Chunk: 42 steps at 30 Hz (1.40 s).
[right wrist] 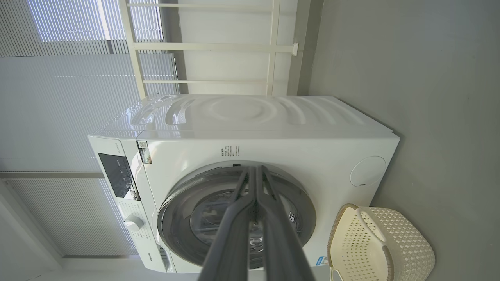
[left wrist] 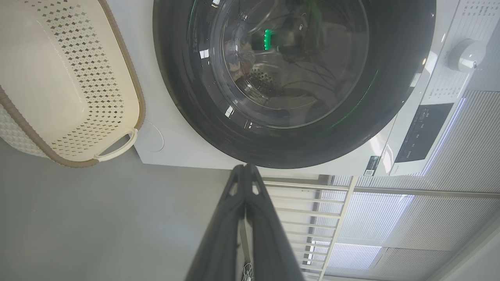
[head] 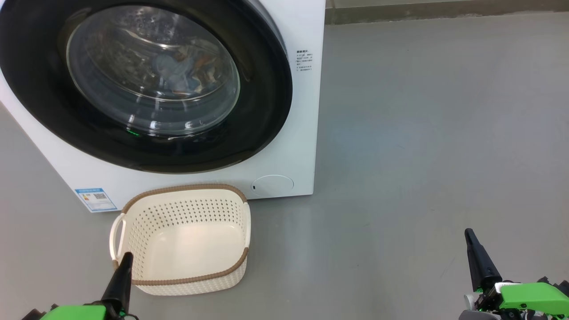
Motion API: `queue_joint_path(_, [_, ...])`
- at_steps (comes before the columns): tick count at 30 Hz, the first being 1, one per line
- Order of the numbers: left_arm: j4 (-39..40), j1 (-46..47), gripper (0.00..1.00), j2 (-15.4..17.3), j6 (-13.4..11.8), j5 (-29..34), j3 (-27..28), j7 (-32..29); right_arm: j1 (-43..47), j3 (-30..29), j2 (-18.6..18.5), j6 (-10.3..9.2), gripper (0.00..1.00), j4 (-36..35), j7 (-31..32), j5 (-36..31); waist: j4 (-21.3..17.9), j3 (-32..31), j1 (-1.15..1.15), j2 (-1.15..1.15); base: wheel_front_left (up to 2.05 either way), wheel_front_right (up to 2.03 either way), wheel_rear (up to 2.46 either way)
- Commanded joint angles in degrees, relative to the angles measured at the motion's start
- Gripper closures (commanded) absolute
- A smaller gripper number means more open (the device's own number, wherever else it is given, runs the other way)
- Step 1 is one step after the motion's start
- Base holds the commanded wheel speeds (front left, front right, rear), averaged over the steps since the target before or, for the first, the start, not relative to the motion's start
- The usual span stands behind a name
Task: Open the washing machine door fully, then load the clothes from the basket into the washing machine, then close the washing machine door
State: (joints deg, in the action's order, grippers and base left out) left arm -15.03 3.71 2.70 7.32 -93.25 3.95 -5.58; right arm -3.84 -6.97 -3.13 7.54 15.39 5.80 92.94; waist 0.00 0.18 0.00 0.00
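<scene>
On the grey floor [head: 422,155], the basket [head: 182,188] stands just before the washing machine [head: 306,133]; its door [head: 266,98] is closed, light blue clothes [head: 178,66] behind the glass. Writing on the blue label sticker [head: 95,199] is unreadable. The left gripper [left wrist: 245,168] and right gripper [right wrist: 256,169] are pinched together.

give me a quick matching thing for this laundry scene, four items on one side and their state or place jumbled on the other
1 washing machine door
2 basket
3 clothes
4 left gripper

a empty, on the floor
b jaws together, holding nothing
c closed
d inside the washing machine, behind the glass

Pairs: 1-c, 2-a, 3-d, 4-b
</scene>
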Motion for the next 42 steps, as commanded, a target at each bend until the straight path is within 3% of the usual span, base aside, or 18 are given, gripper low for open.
queue_joint_path(1, [1.02,2.41,1.0,0.74,0.16,0.46,1.82,-0.31,-2.3,0.95,-0.14,-0.05,1.0,-1.39,0.29,-0.36,0.0,0.0,0.0,0.0,0.0,0.0,0.0])
queue_joint_path(42, [1.01,2.44,1.0,0.49,0.17,0.76,2.18,-0.6,-2.32,0.69,0.04,-0.05,1.0,-1.38,0.5,-0.58,0.0,0.0,0.0,0.0,0.0,0.0,0.0])
